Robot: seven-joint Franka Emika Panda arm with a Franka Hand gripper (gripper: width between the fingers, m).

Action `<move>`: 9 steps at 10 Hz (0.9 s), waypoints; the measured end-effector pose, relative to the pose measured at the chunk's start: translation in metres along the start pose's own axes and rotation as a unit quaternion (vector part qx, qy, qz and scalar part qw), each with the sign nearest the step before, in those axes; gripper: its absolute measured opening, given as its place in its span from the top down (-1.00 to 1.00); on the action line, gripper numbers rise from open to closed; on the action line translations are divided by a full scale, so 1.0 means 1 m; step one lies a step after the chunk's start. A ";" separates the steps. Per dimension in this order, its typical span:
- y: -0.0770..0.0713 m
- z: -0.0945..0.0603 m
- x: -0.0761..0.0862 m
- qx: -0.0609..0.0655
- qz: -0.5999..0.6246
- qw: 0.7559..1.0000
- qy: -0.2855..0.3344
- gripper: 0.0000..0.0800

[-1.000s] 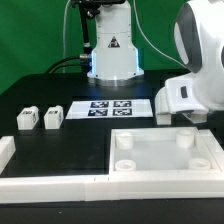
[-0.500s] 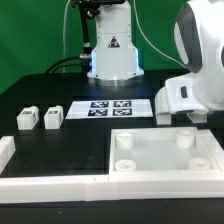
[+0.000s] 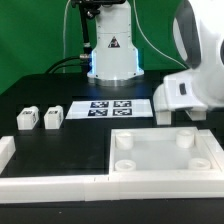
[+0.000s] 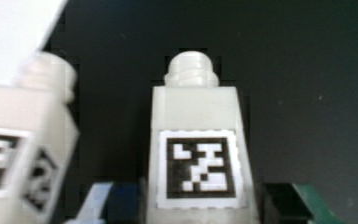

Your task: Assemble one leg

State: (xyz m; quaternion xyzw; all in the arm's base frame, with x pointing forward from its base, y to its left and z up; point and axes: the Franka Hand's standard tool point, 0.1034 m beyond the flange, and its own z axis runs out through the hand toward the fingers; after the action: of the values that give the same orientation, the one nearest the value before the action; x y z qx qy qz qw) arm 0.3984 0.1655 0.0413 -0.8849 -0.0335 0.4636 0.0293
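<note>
In the wrist view a white leg (image 4: 201,130) with a black-and-white tag and a round knob at its end lies between my gripper's (image 4: 204,198) fingers. The blue finger (image 4: 130,200) sits against one side. The green finger (image 4: 307,200) stands a small gap off the other side, so the gripper is open around the leg. A second leg (image 4: 23,130) lies close beside it. In the exterior view two more legs (image 3: 27,118) (image 3: 52,116) stand at the left. My arm's white hand (image 3: 188,95) is low at the right and hides the fingers and the legs under it.
The large white tray-like piece (image 3: 165,172) with round corner sockets lies at the front right. The marker board (image 3: 110,106) lies in the middle. A white L-shaped rail (image 3: 45,186) runs along the front and left. The robot's base (image 3: 112,55) stands at the back.
The arm's hand has shifted slightly upward in the exterior view. The two legs at the left, the tray-like piece and the marker board have not moved.
</note>
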 end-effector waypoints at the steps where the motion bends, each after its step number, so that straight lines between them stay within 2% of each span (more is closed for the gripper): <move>1: 0.005 -0.018 -0.009 0.001 -0.006 1.000 0.000 0.27; 2: 0.008 -0.044 -0.012 0.005 -0.013 0.999 0.040 0.27; 3: 0.013 -0.072 -0.029 0.006 -0.015 0.997 0.077 0.27; 4: 0.016 -0.090 -0.037 0.007 -0.013 0.990 0.140 0.27; 5: 0.019 -0.099 -0.043 0.006 -0.013 0.981 0.193 0.27; 6: 0.019 -0.093 -0.041 0.004 -0.012 0.975 0.221 0.27; 8: 0.020 -0.098 -0.034 0.003 -0.012 0.953 0.301 0.27; 9: 0.028 -0.113 -0.030 -0.007 -0.024 0.933 0.358 0.27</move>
State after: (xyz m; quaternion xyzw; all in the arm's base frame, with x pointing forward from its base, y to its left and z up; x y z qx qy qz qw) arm 0.4747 0.1330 0.1279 -0.9913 -0.0452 0.1152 0.0445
